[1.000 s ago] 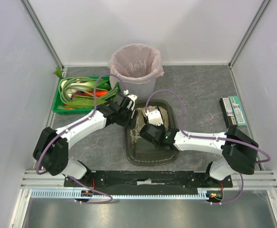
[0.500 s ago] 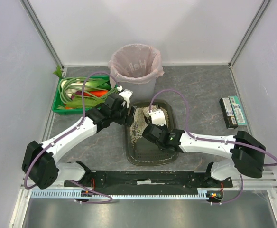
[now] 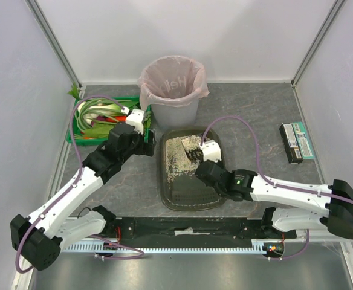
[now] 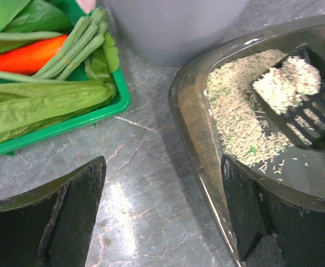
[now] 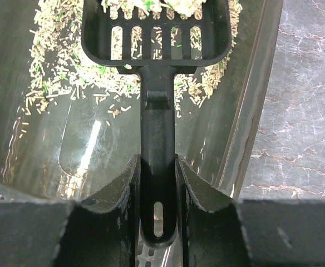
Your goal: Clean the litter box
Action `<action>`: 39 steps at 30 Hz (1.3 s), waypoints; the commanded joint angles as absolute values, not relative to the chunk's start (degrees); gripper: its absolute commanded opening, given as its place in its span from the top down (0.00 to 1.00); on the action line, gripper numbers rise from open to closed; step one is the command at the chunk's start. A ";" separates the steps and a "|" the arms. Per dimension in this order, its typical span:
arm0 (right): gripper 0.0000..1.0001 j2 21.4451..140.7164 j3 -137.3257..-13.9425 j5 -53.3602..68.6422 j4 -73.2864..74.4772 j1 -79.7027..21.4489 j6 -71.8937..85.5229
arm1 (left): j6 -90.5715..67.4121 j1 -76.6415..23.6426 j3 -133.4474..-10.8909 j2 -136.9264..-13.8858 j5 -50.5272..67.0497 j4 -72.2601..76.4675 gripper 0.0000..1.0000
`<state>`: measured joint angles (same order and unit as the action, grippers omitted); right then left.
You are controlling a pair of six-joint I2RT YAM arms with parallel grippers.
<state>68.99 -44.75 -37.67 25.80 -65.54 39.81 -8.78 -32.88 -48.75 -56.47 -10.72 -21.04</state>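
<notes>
The right gripper (image 5: pixel 158 167) is clamped on the handle of a black slotted plastic scoop (image 5: pixel 156 33), fingers pressed tight against either side. The scoop's blade lies low over the far half of the large shallow dark olive-grey plastic litter box (image 3: pixel 164 181) and carries a pale clump of litter (image 4: pixel 287 83). Beige granular litter (image 3: pixel 176 154) is heaped at the far end of the box; the near end shows bare ridged floor.

The left gripper (image 4: pixel 162 211) is spread wide with nothing in it, over the grey marbled table top (image 3: pixel 255 121) at the box's left rim. It does not touch the rim.

A green plastic crate of vegetables (image 3: pixel 80 136) sits left of the box, and a grey bin lined with a pink bag (image 3: pixel 171 84) stands just beyond it.
</notes>
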 commanded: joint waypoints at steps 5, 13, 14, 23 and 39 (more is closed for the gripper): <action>1.00 64.34 -42.02 -36.56 23.56 -67.76 34.98 | -11.59 -23.13 -46.14 -56.16 -3.54 -21.01 0.10; 1.00 58.03 -36.40 -42.00 21.19 -73.64 38.23 | -11.34 -17.67 -46.41 -58.89 -2.81 -20.22 0.10; 1.00 57.22 -35.43 -42.36 20.22 -74.09 38.15 | -11.25 -17.67 -46.41 -58.36 -2.90 -20.39 0.10; 1.00 59.15 -33.31 -48.96 13.36 -74.36 32.96 | -10.99 -17.75 -45.96 -56.42 -1.59 -21.53 0.11; 1.00 59.31 -24.34 -46.31 -7.98 -73.22 31.56 | -11.16 -17.67 -46.58 -58.80 1.06 -21.45 0.12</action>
<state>58.70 -26.35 -44.91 5.43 -73.87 31.92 -10.28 -17.80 -45.78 -59.05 -0.38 -22.39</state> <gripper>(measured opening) 0.323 0.887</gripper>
